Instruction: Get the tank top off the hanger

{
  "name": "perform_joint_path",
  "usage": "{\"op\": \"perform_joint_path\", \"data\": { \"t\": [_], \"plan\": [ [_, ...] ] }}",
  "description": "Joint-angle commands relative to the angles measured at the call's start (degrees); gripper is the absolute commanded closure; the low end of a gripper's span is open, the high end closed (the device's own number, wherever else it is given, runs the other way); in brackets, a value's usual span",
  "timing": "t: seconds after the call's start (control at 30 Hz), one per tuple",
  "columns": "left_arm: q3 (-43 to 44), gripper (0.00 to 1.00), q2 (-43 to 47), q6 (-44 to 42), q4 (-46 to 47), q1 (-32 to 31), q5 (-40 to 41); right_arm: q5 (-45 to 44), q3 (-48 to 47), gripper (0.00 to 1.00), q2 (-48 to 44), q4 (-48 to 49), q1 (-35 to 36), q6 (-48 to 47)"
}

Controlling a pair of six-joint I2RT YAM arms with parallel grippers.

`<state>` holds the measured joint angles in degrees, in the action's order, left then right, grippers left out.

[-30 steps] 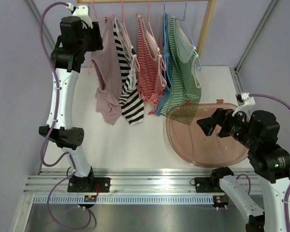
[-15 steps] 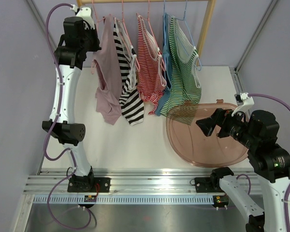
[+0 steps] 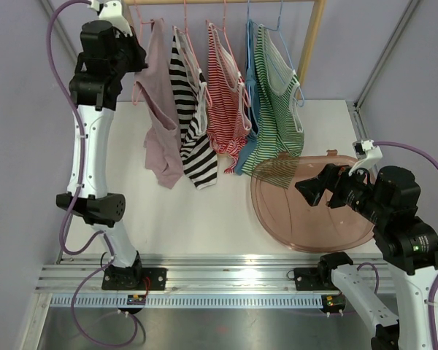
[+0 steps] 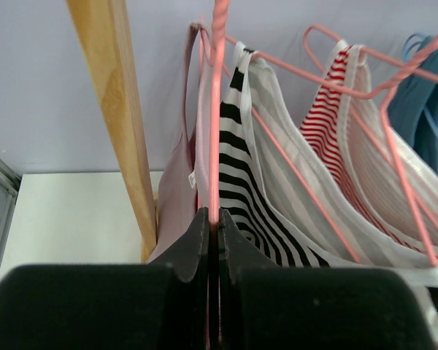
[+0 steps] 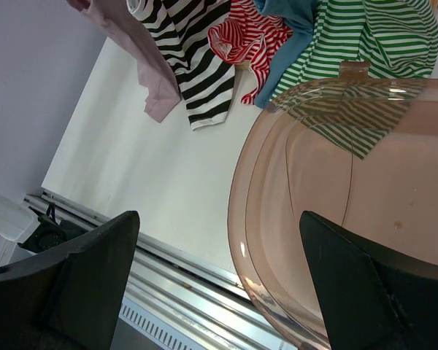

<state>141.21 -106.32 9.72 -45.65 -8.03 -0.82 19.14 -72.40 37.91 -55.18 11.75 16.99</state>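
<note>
A mauve tank top [image 3: 160, 124] hangs on a pink wire hanger [image 4: 217, 109] at the left end of the wooden rail [image 3: 226, 1]. My left gripper [image 3: 135, 57] is raised beside the top's shoulder and is shut on the pink hanger, whose wire runs between the closed jaws in the left wrist view [image 4: 213, 219]. The mauve top [image 4: 179, 197] shows just behind the wire. My right gripper [image 3: 317, 186] is open and empty, high over the pink translucent bowl [image 3: 314, 219], far from the rail. In its own view [image 5: 219, 240] the jaws stand wide apart.
A black-and-white striped top [image 3: 193, 124], a red striped top [image 3: 226, 109], a blue top [image 3: 250, 117] and a green striped top [image 3: 277, 95] hang to the right on their own hangers. A wooden post [image 3: 312, 44] holds the rail at right; another post [image 4: 120, 124] stands close left of my left gripper.
My left arm has risen, carrying the pink hanger and the mauve top's shoulder with it. The right arm has barely moved.
</note>
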Motion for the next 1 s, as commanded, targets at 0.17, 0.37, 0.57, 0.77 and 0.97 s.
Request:
{"op": "perform_joint_path", "data": {
  "t": [0.17, 0.37, 0.57, 0.77, 0.97],
  "plan": [
    [-4.08, 1.00, 14.55, 2.06, 4.87, -0.14, 0.21, 2.13, -0.90, 0.01, -0.82, 3.50, 0.47, 0.58],
    [-7.27, 1.00, 23.86, 3.55, -0.73, -0.14, -3.75, 5.46, -3.62, 0.01, 0.50, 4.64, 0.38, 0.76],
    [-7.79, 1.00, 32.65, 3.12, -7.95, -0.23, -9.01, 9.95, -7.48, 0.01, 2.69, 6.40, 0.47, 1.46],
    [-11.81, 1.00, 41.44, 2.24, -12.71, -0.14, -17.45, 13.46, -10.04, 0.00, 4.28, 9.63, 0.38, 4.09],
    [-35.63, 1.00, 56.48, 2.68, -9.29, -0.23, -24.48, 24.69, -4.16, 0.01, 5.59, 21.48, 0.38, 12.44]
  ]
}}
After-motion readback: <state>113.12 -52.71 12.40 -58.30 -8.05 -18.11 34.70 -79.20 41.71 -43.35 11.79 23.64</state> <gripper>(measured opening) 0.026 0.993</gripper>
